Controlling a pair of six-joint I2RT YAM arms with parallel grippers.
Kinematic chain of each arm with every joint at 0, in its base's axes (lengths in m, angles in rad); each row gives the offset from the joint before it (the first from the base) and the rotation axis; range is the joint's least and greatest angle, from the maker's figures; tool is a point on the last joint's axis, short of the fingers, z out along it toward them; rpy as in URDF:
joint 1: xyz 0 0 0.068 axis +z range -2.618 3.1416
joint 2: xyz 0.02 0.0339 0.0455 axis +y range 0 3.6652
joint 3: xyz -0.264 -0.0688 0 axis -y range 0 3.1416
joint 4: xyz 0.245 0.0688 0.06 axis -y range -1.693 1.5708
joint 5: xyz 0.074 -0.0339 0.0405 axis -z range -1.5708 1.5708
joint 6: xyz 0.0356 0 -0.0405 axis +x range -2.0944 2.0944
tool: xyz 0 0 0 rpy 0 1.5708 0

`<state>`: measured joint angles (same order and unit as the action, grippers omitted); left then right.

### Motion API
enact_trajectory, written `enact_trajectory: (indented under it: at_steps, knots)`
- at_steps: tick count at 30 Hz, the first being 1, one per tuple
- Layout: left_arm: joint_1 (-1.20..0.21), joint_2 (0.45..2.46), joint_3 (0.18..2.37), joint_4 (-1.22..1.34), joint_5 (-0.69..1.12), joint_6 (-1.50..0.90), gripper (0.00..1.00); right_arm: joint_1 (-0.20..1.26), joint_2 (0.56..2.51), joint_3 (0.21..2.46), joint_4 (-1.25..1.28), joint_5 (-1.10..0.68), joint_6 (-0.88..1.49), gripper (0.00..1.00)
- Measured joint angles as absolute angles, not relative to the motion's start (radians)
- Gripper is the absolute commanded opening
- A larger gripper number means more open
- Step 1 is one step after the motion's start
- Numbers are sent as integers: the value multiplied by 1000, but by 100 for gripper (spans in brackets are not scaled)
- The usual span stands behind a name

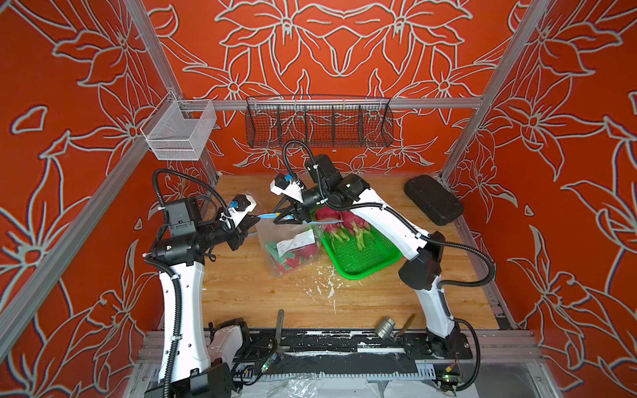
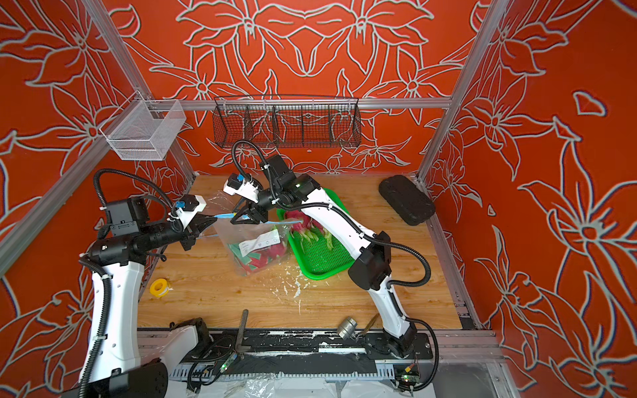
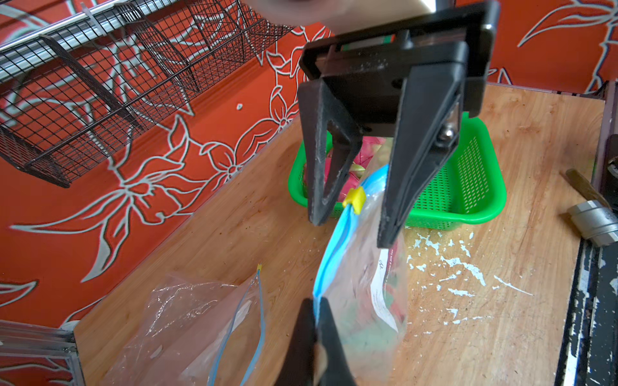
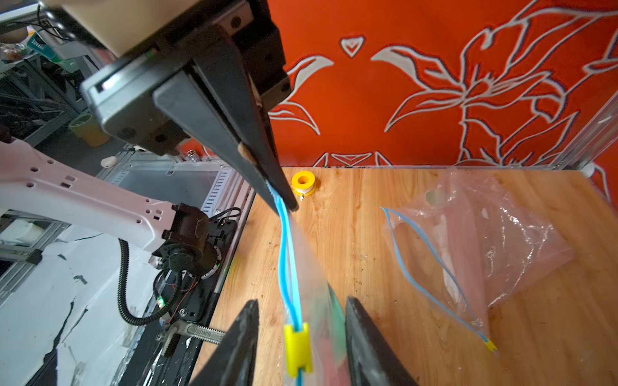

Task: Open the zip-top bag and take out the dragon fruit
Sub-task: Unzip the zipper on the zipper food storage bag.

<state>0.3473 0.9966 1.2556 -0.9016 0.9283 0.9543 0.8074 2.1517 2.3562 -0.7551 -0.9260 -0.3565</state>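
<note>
On the counter (image 1: 262,296), beside an empty zip-top bag (image 1: 293,241), stood another, dragon fruit (image 1: 306,256) inside it, my left jaws clamped shut on its blue zip end and my right jaws parted astride its yellow slider (image 4: 297,347); other fruit (image 1: 325,215) lay in the green tray (image 1: 368,256).

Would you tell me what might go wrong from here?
The right gripper straddles the yellow slider with jaws open; closing off-centre may pinch film instead. The left gripper pinches only the blue edge of the zip-top bag, so a pull might tug it free and slump the dragon fruit inside.
</note>
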Motion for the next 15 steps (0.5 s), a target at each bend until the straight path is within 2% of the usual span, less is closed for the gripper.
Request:
enact_trajectory:
  at_steps: [5, 10, 15]
  knots:
    - [347, 970, 1246, -899, 921, 954, 0, 807, 2152, 2357, -774, -929, -354, 31]
    - [347, 969, 1245, -896, 918, 954, 0, 807, 2148, 2356, -772, -929, -350, 37]
    - [347, 969, 1241, -895, 917, 954, 0, 807, 2140, 2355, -756, -932, -338, 37]
